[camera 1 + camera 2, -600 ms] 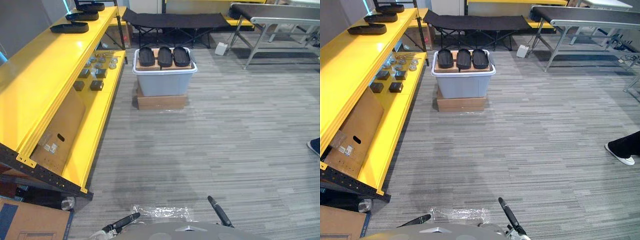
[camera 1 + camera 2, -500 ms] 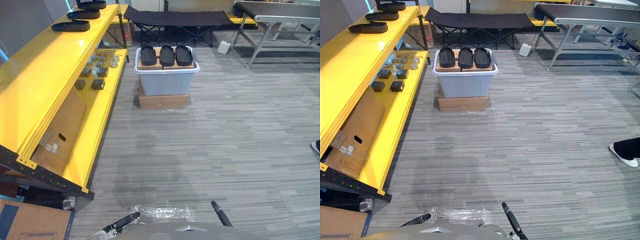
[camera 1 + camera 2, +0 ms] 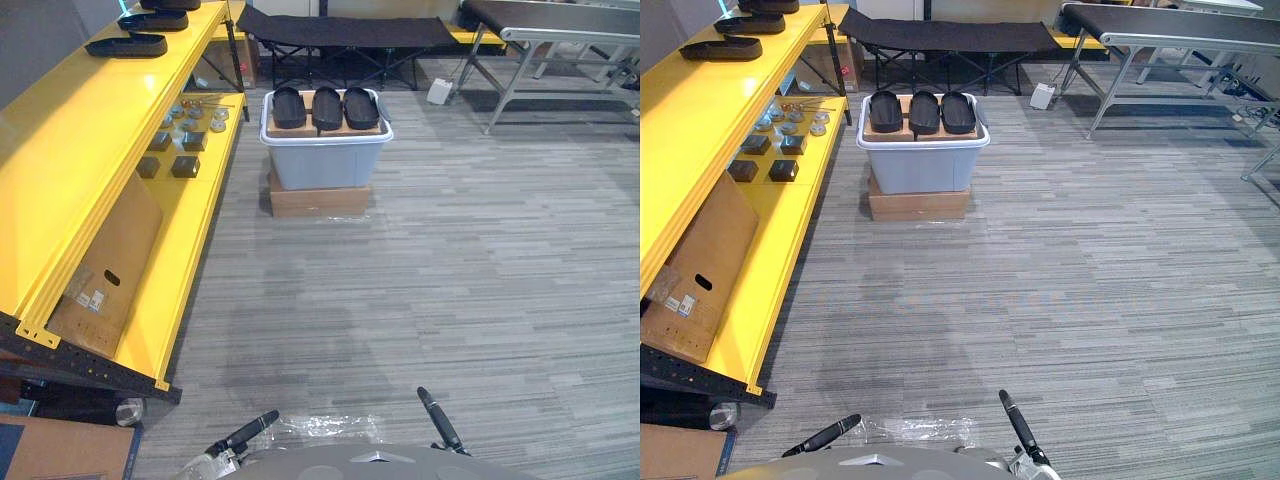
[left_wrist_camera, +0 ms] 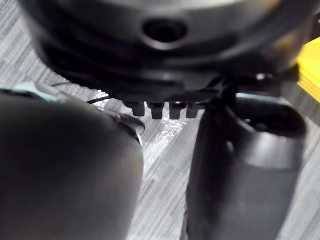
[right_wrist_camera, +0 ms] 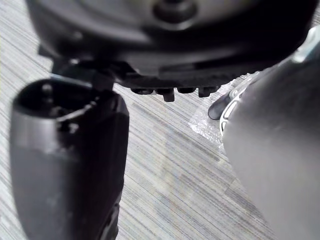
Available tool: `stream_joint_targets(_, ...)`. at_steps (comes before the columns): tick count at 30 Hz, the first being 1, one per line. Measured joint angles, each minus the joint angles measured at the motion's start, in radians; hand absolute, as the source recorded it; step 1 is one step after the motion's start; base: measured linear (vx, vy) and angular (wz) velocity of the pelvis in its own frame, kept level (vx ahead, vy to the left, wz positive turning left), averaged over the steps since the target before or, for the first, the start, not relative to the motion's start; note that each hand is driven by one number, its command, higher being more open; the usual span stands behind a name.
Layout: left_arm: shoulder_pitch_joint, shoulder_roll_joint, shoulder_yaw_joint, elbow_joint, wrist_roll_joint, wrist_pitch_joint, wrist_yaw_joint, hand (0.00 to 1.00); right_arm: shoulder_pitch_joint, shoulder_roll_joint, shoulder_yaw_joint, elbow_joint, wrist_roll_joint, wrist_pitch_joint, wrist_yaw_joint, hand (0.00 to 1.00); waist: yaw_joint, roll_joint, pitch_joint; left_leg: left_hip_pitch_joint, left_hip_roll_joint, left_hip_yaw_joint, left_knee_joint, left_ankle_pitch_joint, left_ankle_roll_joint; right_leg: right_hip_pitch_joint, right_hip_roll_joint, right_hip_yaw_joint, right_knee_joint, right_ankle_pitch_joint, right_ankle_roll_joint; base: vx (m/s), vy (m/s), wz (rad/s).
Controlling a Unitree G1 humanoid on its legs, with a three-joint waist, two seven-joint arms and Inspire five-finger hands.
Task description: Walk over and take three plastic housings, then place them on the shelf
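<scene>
housings: three black oval plastic housings, glossy shallow shells, side by side in a row on a brown cardboard sheet. I see neither hand anywhere near them.
support: the sheet lies across a translucent grey plastic tub; the tub sits on a flat brown cardboard box.
shelf: long yellow sheet-metal shelf to the left, smooth painted decks on a black perforated frame. Similar black housings lie on its top deck at the far end.
lower deck: small dark square blocks, round metal pieces, a leaning cardboard panel.
floor: grey striped carpet, with crinkled clear plastic film just ahead of me.
left hand: low, fingers out straight, holding nothing.
right hand: low, fingers extended, nothing in it.
</scene>
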Motion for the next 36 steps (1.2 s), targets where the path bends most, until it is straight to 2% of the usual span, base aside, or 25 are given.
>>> stream_joint_targets(2,0.000,-0.001,0.000,0.000,0.000,-0.009,0.000,1.00,0.000,0.000,0.001,0.000,0.000,-0.001,0.000,1.00,-0.003,-0.001,0.000,0.004,0.000,0.000,-0.012,0.008,0.001,0.000,0.001,-0.003,0.000,0.000,0.000,-0.05,-0.026,0.03)
stream_joint_targets(6,-0.006,-0.006,0.000,-0.001,-0.001,-0.067,0.016,1.00,-0.003,0.000,0.002,-0.004,-0.029,-0.003,0.001,1.00,-0.005,-0.002,0.012,0.009,0.000,0.001,-0.014,0.012,0.005,0.002,0.001,-0.010,-0.001,0.000,0.000,-0.06,-0.017,-0.02)
stream_joint_targets(11,-0.009,-0.030,-0.012,-0.056,0.018,-0.174,0.132,1.00,-0.013,-0.001,0.002,-0.005,-0.039,-0.031,-0.006,1.00,-0.010,-0.012,0.021,0.013,-0.004,-0.001,-0.040,0.031,0.022,-0.001,0.001,-0.024,-0.002,0.001,-0.002,-0.07,-0.009,0.04)
stream_joint_targets(13,-0.010,-0.033,-0.018,-0.090,0.022,-0.208,0.143,1.00,-0.014,-0.001,0.002,-0.017,-0.037,-0.040,-0.006,1.00,-0.012,-0.017,0.024,0.013,-0.006,-0.002,-0.048,0.037,0.023,-0.005,0.001,-0.026,-0.003,0.002,-0.004,-0.05,-0.006,0.00)
stream_joint_targets(18,-0.023,-0.019,-0.063,-0.164,0.096,-0.278,0.102,1.00,-0.023,-0.009,0.003,-0.052,0.007,-0.037,0.039,1.00,-0.014,-0.019,0.026,0.001,-0.009,-0.002,-0.050,0.039,0.026,-0.019,-0.002,-0.027,-0.003,0.003,-0.005,-0.01,-0.001,0.00)
stream_joint_targets(25,-0.043,-0.020,-0.123,-0.180,0.042,-0.289,0.031,1.00,-0.037,-0.010,0.023,-0.063,0.004,-0.037,0.065,1.00,-0.015,-0.010,0.031,0.015,-0.009,0.013,-0.054,0.032,0.017,-0.027,-0.009,-0.029,0.038,-0.006,-0.009,0.00,0.008,-0.01)
stream_joint_targets(27,-0.047,-0.029,-0.151,-0.187,0.043,-0.283,0.016,1.00,-0.038,-0.010,0.021,-0.071,0.004,-0.040,0.061,1.00,-0.016,0.000,0.047,0.014,-0.001,0.016,-0.030,0.012,0.025,-0.093,-0.035,-0.036,0.216,-0.063,0.014,-0.01,0.072,0.08)
stream_joint_targets(28,-0.050,-0.031,-0.169,-0.194,0.044,-0.281,0.012,1.00,-0.036,-0.009,0.021,-0.072,0.007,-0.043,0.060,1.00,-0.015,0.001,0.057,0.011,0.004,0.018,-0.002,-0.011,0.048,-0.164,-0.060,-0.040,0.384,-0.092,0.021,-0.02,0.075,-0.03)
stream_joint_targets(30,-0.037,-0.030,-0.173,-0.200,0.047,-0.278,0.004,1.00,-0.032,0.002,0.024,-0.071,0.055,-0.051,0.063,1.00,-0.010,-0.014,0.085,0.014,-0.004,0.014,0.071,-0.069,0.086,-0.358,-0.153,-0.041,0.778,-0.102,0.004,0.00,0.076,-0.05)
stream_joint_targets(31,-0.034,-0.030,-0.177,-0.198,0.046,-0.277,0.007,1.00,-0.022,0.004,0.024,-0.071,0.062,-0.055,0.064,1.00,-0.013,-0.017,0.091,0.019,0.001,0.011,0.087,-0.078,0.094,-0.375,-0.158,-0.042,0.793,-0.119,0.001,0.08,0.076,0.11)
stream_joint_targets(33,-0.024,-0.015,-0.181,-0.197,0.046,-0.271,0.010,1.00,0.017,0.009,0.030,-0.071,0.061,-0.068,0.073,1.00,-0.015,-0.021,0.094,0.028,0.017,0.004,0.112,-0.095,0.084,-0.409,-0.152,-0.052,0.709,-0.135,0.002,0.17,0.043,0.17)
stream_joint_targets(35,-0.031,-0.010,-0.176,-0.203,0.047,-0.254,0.010,1.00,0.050,0.010,0.029,-0.070,0.041,-0.082,0.078,1.00,-0.019,-0.024,0.095,0.039,0.031,-0.007,0.112,-0.104,0.068,-0.418,-0.118,-0.054,0.437,-0.110,0.024,0.29,-0.034,0.19)
stream_joint_targets(36,-0.031,-0.006,-0.173,-0.207,0.047,-0.250,0.010,1.00,0.051,0.010,0.028,-0.069,0.041,-0.083,0.077,1.00,-0.019,-0.025,0.097,0.042,0.035,-0.006,0.113,-0.108,0.060,-0.416,-0.111,-0.057,0.367,-0.085,0.016,0.32,-0.100,0.02)
